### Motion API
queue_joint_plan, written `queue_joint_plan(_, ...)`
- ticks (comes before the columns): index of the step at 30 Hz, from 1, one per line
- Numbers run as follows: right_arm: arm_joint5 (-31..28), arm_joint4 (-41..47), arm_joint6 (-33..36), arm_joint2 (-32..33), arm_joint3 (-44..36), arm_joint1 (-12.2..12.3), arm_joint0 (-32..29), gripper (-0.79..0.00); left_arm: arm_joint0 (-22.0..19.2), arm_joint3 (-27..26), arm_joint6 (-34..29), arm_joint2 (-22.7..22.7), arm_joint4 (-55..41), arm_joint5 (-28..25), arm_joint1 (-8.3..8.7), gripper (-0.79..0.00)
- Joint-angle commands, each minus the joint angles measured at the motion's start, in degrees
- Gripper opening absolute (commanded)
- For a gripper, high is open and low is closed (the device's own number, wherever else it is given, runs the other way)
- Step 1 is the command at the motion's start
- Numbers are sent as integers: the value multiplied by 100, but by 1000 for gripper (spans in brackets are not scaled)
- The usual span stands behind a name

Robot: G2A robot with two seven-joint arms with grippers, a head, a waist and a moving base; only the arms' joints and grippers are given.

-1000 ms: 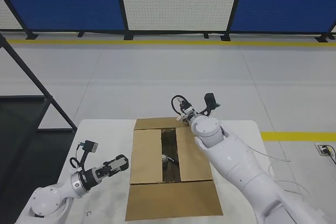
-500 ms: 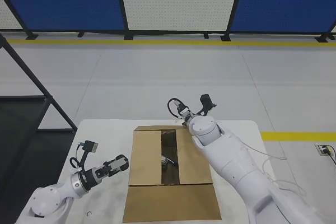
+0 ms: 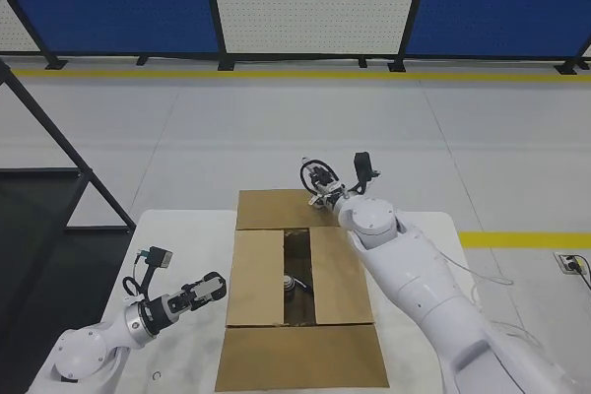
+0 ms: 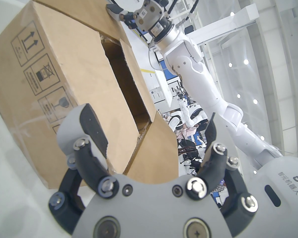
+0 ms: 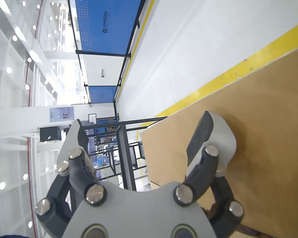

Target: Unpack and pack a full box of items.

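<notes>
Hovering low over the surface (image 3: 177, 236) at the left, the left pincer (image 3: 215, 286) gapes wide beside the box (image 4: 52, 80), which sits mid-surface with side flaps (image 3: 256, 276) parted, while the right pincer (image 5: 141, 122), equally wide, rests one finger (image 5: 208, 134) against the far flap (image 3: 276, 209).

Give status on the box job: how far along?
Early. Done: near flap and far flap of the box are folded outward. In hand: right gripper, open, has one finger against the far flap; left gripper open beside the box. Left: side flaps cover most of the opening, an item shows through the gap, so unpacking and repacking remain.
</notes>
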Motion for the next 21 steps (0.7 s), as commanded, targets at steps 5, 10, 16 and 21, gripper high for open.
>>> queue_joint_plan(5,-749,-248,970,342,-568,342,-287,0,0,0,0,0,0,0,0,0)
queue_joint_plan(10,-920,-637,1798,794,-1565,775,-824,0,0,0,0,0,0,0,0,0)
queue_joint_plan(16,-13,-1325,2718,1509,-3141,1316,-1580,0,0,0,0,0,0,0,0,0)
queue_joint_plan(21,72,-1363,2700,1545,-3223,1336,-1618,0,0,0,0,0,0,0,0,0)
